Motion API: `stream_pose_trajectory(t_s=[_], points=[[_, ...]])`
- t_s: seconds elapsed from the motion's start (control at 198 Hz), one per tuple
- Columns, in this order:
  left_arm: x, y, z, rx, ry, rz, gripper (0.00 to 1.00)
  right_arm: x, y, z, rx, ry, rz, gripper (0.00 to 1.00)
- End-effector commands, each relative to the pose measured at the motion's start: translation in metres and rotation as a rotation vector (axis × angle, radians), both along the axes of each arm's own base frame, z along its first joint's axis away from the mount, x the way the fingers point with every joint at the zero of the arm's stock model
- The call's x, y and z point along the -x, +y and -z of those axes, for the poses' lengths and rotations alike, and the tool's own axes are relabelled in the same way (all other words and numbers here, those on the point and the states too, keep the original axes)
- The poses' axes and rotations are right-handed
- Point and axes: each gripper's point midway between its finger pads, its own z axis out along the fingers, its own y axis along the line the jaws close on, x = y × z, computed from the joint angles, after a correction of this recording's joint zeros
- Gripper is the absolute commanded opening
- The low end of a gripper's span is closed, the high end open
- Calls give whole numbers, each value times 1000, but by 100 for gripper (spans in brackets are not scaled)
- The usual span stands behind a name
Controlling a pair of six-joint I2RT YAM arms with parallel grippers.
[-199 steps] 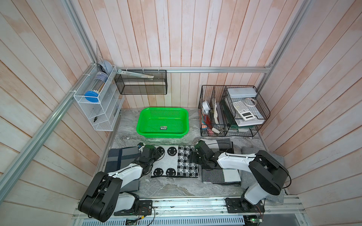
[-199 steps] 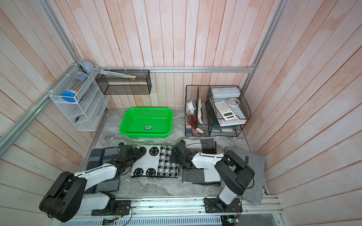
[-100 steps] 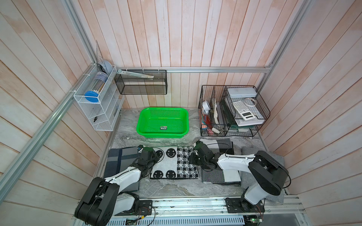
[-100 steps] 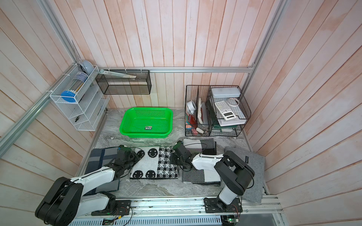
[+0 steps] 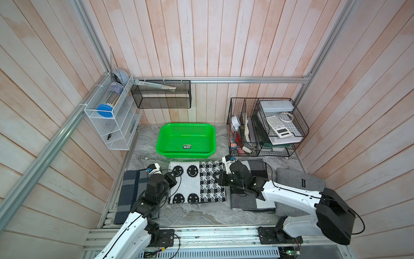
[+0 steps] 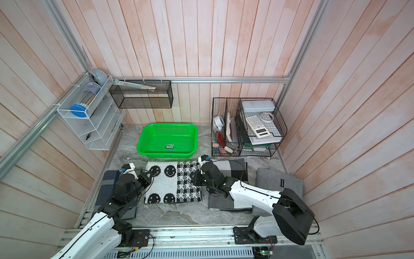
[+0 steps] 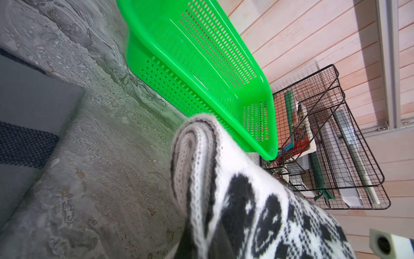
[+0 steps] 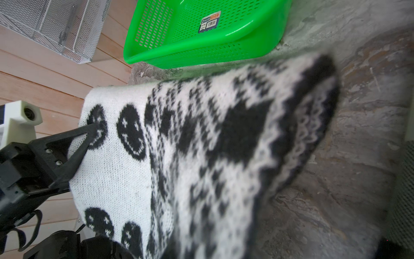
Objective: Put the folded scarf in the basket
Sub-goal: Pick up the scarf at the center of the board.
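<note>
Scarf [image 5: 197, 181]: one, black-white, pinched on opposite edges by left gripper [image 5: 173, 178] and right gripper [image 5: 217, 178]. One green basket [image 5: 186, 154]. Grey marbled tabletop [image 5: 201, 213], plank walls [image 5: 224, 44].

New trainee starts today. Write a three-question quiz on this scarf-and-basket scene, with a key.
1. True or false: the scarf lies inside the green basket.
2. What lies beside the scarf, under the left arm? A) navy plaid cloth B) red mug C) open book
3. Fill in: the left gripper and the right gripper are each shut on an edge of the ____.
Key: 1 false; 2 A; 3 scarf.
</note>
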Motion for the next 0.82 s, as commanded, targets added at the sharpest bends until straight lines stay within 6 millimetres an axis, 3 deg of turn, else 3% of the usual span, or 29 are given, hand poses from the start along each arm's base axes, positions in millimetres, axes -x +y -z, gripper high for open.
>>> stream_pose_trajectory(t_s=[0.0, 0.172, 0.43, 0.582, 0.81], points=[[-14, 3, -32, -72, -60, -11, 0, -17, 1, -34, -12, -104, 54, 0], [-43, 13, -63, -167, -95, -79, 0, -43, -12, -75, -43, -238, 136, 0], [-102, 21, -102, -195, -137, -118, 0, -107, -22, -121, -50, -314, 153, 0], [-136, 33, -119, -195, -163, -140, 0, -147, -18, -132, -37, -338, 136, 0], [-189, 49, -117, -205, -145, -148, 0, -201, 0, -131, -26, -346, 110, 0]])
